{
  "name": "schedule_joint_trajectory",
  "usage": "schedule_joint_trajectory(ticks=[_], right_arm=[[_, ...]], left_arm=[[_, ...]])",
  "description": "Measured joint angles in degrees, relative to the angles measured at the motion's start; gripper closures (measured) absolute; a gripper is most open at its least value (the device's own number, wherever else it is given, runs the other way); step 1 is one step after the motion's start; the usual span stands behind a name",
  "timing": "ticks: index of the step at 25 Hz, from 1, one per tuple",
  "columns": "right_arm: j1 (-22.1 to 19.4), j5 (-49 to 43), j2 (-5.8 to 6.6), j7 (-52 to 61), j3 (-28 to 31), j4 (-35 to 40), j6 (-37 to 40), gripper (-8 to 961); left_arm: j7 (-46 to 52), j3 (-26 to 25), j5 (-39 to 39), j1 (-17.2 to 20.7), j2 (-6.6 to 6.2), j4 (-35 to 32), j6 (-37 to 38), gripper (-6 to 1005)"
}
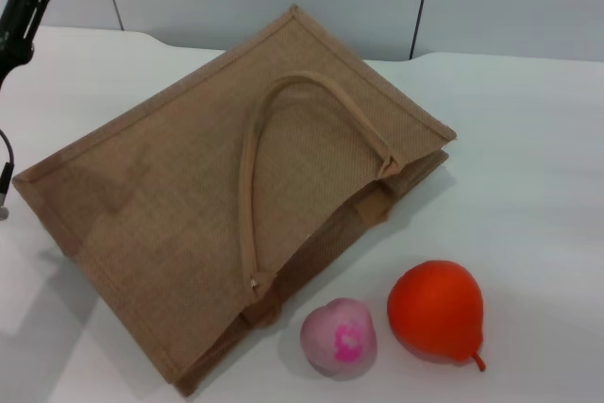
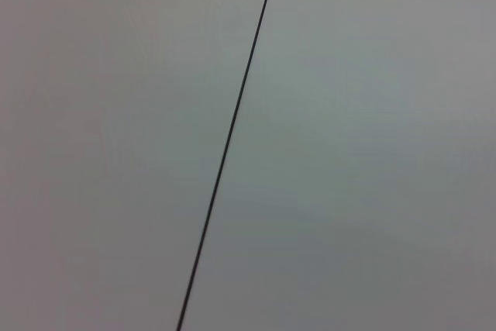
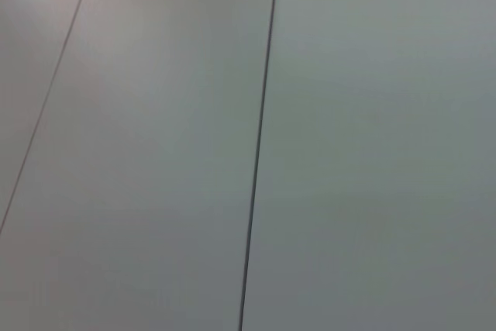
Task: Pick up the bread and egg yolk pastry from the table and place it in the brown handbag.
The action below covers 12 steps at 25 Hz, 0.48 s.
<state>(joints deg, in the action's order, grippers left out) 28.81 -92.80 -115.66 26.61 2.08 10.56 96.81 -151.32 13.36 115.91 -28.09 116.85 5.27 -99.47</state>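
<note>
The brown handbag (image 1: 217,195) lies flat on the white table in the head view, its mouth toward the front right and one loop handle (image 1: 274,139) lying across its top side. The bread and the egg yolk pastry are not in view. A black part of my left arm (image 1: 21,2) shows raised at the far left, well away from the bag. My right arm is out of view. Both wrist views show only grey wall panels with dark seams.
A pink ball with a magenta mark (image 1: 340,337) and a red-orange pear (image 1: 436,310) lie side by side on the table (image 1: 528,158) just in front of the bag's mouth. A black cable (image 1: 8,172) hangs at the left edge.
</note>
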Motion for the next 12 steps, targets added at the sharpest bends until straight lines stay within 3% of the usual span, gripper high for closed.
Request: schedule_joint_trajectory(ticks=[12], right_arm=[[-0.2, 0.0, -0.06, 0.5, 0.3, -0.9, -0.3, 69]], left_arm=[[0.1, 0.0, 2.6, 0.9, -0.13, 0.0, -4.3, 123]])
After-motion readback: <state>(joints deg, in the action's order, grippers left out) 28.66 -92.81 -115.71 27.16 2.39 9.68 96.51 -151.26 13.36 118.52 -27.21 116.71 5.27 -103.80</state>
